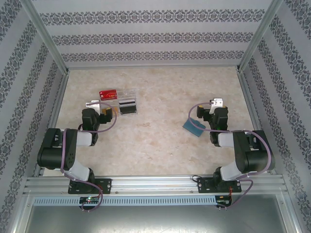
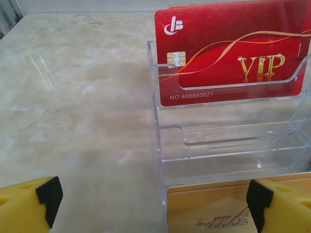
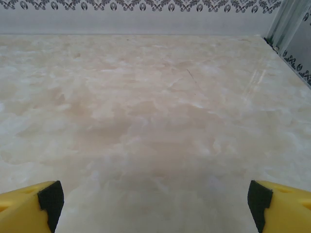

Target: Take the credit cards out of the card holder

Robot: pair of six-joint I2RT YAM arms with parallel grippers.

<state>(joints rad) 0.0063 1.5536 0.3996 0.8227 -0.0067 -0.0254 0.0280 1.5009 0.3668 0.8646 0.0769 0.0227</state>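
The blue-grey card holder lies flat on the marble table, just left of and nearer than my right gripper. That gripper is open over bare table, its yellow fingers far apart with nothing between them. My left gripper is also open. Two overlapping gold credit cards stand at the near end of a clear tray, close to the left gripper's right finger. No card is held.
A red VIP card stands in the clear tray's far slot, and its left middle slots hold nothing. A black card with a white stripe sits to the right of it. Patterned walls enclose the table.
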